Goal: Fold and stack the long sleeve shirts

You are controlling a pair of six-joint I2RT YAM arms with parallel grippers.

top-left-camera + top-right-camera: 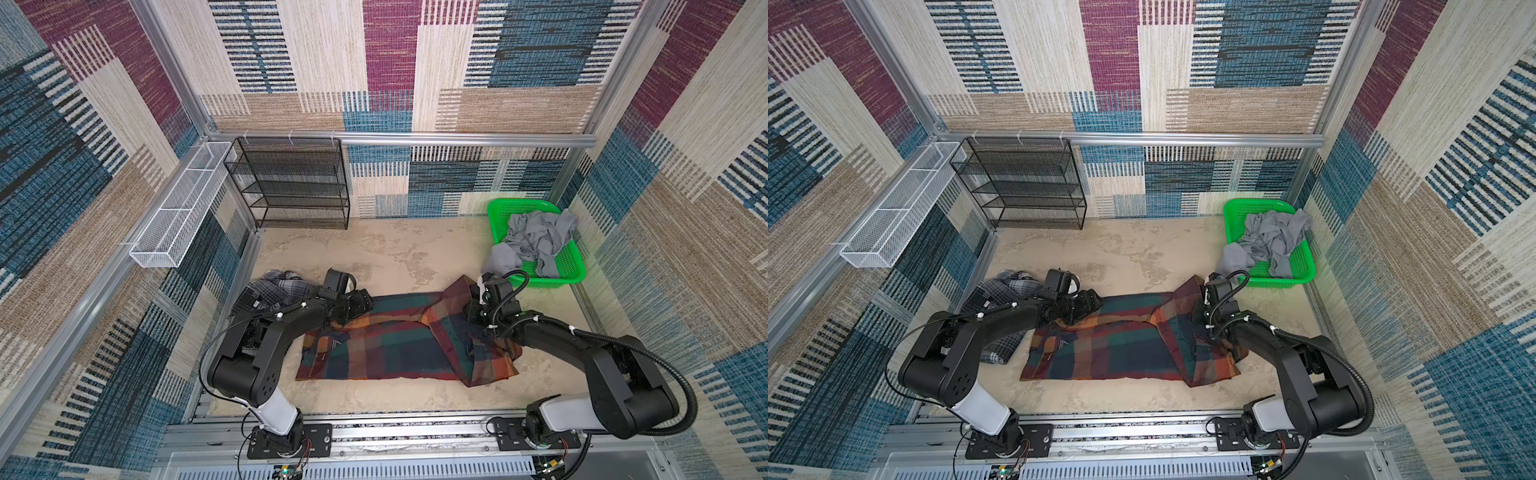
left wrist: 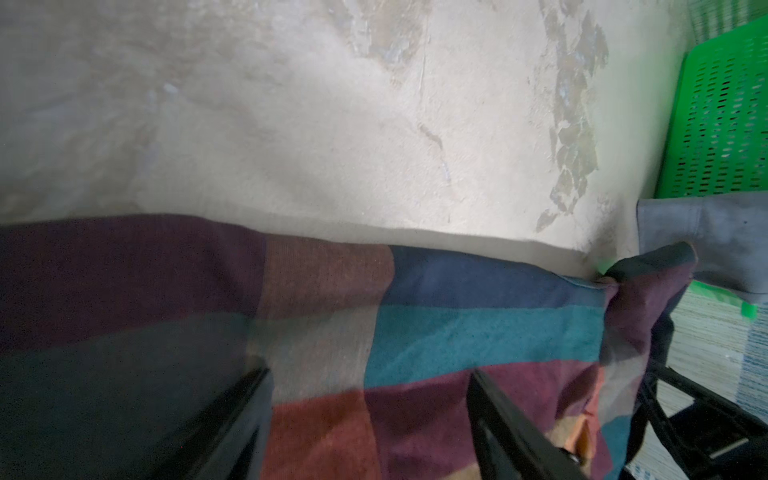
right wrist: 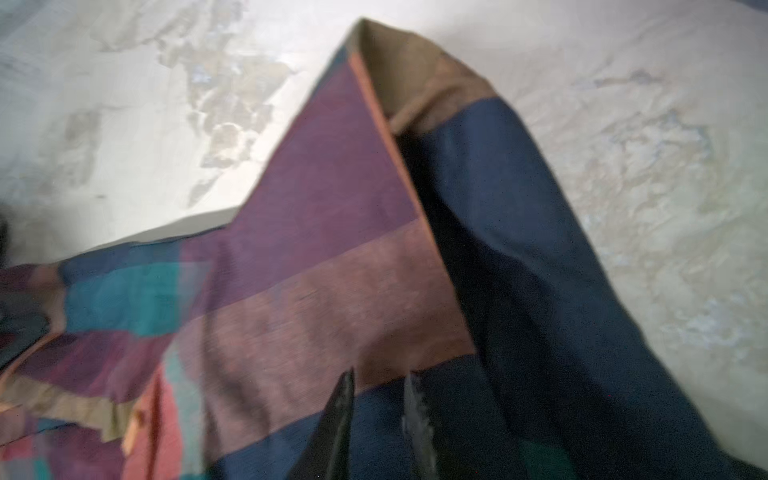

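Note:
The large navy, orange, red and green plaid shirt (image 1: 382, 349) (image 1: 1113, 353) lies spread across the middle of the table. A flap at its right end is pulled up into a peak (image 1: 459, 286). My right gripper (image 3: 380, 378) is at that raised flap, and its narrow jaws are still closing, slightly apart over navy fabric of the shirt (image 3: 316, 257). My left gripper (image 2: 370, 374) hovers open over the far left edge of the same shirt (image 2: 457, 324), fingers wide apart with nothing pinched. The smaller grey-black-white plaid shirt (image 1: 274, 286) (image 1: 1000, 291) lies crumpled at the left, partly hidden by the left arm.
A green basket (image 1: 569, 266) (image 1: 1304, 266) (image 2: 723, 116) at the back right holds grey clothes (image 1: 536, 237) that spill over its near rim. A black wire shelf (image 1: 291, 183) stands at the back left. A white mesh tray (image 1: 183, 212) hangs on the left wall.

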